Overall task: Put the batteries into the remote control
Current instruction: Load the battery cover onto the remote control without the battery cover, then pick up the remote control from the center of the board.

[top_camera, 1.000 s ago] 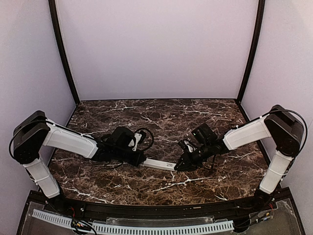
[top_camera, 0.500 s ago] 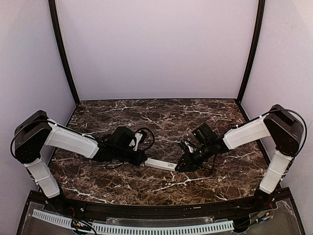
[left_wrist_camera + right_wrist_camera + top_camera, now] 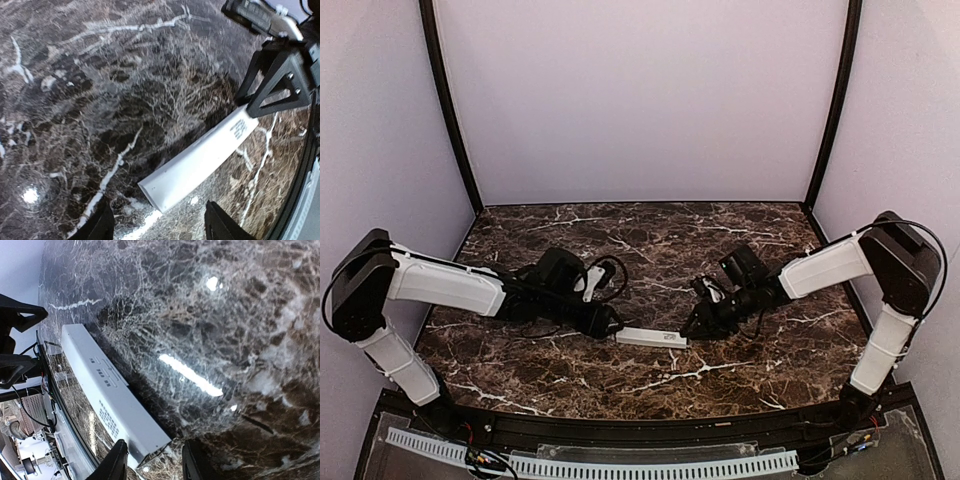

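The remote control (image 3: 650, 337) is a slim white bar lying flat on the marble table between my two grippers, its printed side up. In the left wrist view the remote control (image 3: 200, 162) ends just ahead of my left gripper (image 3: 157, 227), which is open and clear of it. My right gripper (image 3: 156, 462) is open too, with the other end of the remote control (image 3: 112, 395) right at its fingertips. From above, the left gripper (image 3: 610, 322) and right gripper (image 3: 695, 328) flank the bar. The batteries are out of view.
Dark marble table (image 3: 650, 240) with pale walls behind and at both sides, and black posts (image 3: 448, 110) at the back corners. Black cables (image 3: 610, 275) loop by the left wrist. A white perforated strip (image 3: 590, 465) runs along the near edge.
My left gripper has opened, let go of the remote's left end and drawn back a little. My right gripper's jaws have widened. The remote now rests on the table.
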